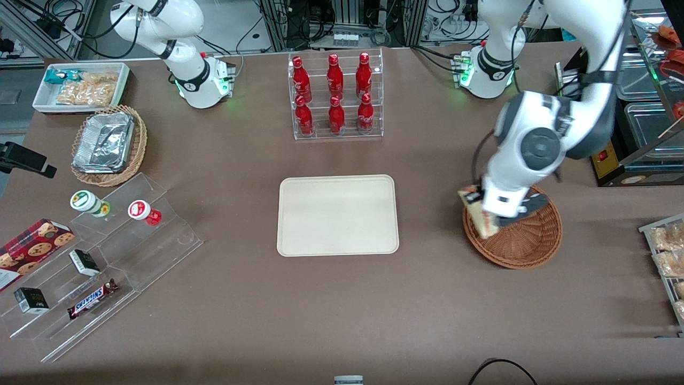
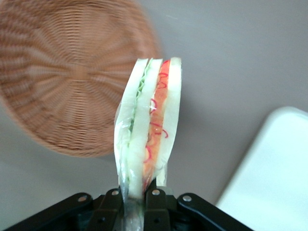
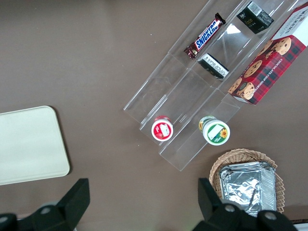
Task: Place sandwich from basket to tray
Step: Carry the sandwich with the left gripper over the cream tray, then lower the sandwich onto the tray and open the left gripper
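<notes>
Pincer [image 2: 135, 204] clamped on wrapped sandwich [image 2: 150, 125], held clear above surface [image 1: 427, 310]. Empty reddish-brown wicker basket [image 1: 521, 243] just beneath pincer, at its rim nearest tray. Cream tray [image 1: 337, 215] bare, well apart from pincer, toward parked arm's end.

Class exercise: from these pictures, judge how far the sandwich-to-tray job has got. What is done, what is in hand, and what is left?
Done: the pincer is shut on the wrapped sandwich and has it clear of the reddish-brown wicker basket, whose bowl shows nothing in it. In hand: the sandwich hangs over the basket's rim. Left: carry it to the cream tray, which holds nothing, and release it.
</notes>
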Motion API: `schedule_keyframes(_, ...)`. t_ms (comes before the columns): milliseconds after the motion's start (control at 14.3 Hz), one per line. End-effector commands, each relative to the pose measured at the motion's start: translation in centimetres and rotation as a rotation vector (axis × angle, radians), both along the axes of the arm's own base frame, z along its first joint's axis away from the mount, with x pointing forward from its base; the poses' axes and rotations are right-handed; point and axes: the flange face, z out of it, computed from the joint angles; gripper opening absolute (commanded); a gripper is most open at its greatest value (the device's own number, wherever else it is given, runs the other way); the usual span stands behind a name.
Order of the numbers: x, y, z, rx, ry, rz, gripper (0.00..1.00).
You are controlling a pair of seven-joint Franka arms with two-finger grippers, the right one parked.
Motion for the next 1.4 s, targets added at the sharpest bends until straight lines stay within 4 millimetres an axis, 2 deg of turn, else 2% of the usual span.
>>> schedule_keyframes(0,2.1,-8.2,-2.3,-0.033,0.028,-0.131,0.03)
schedule_keyframes(140,1.4,-15.1,-4.2,-0.062,0.031,-0.149,0.03)
schedule_keyframes(209,0.7,-17.5,-5.5,-0.055,0.032,-0.139,0.02)
schedule_keyframes(349,-0.3,-22.6,-6.7,-0.077,-0.003,-0.142,0.02)
schedule_keyframes(488,-2.3,-27.1,-8.0,-0.090,-0.035,-0.143,0.02)
schedule_keyframes(628,-3.4,-29.8,-9.5,-0.101,-0.043,-0.160,0.02)
schedule_keyframes(837,-4.4,-31.9,-10.6,-0.107,-0.044,-0.171,0.03)
schedule_keyframes(1116,-4.8,-32.7,-12.2,-0.116,-0.053,-0.187,0.05)
schedule_keyframes(1186,-4.9,-32.7,-12.5,-0.113,-0.051,-0.184,0.10)
schedule_keyframes(1256,-4.9,-32.6,-12.8,-0.110,-0.049,-0.180,0.34)
schedule_keyframes(1326,-4.9,-32.6,-12.7,-0.111,-0.048,-0.178,0.99)
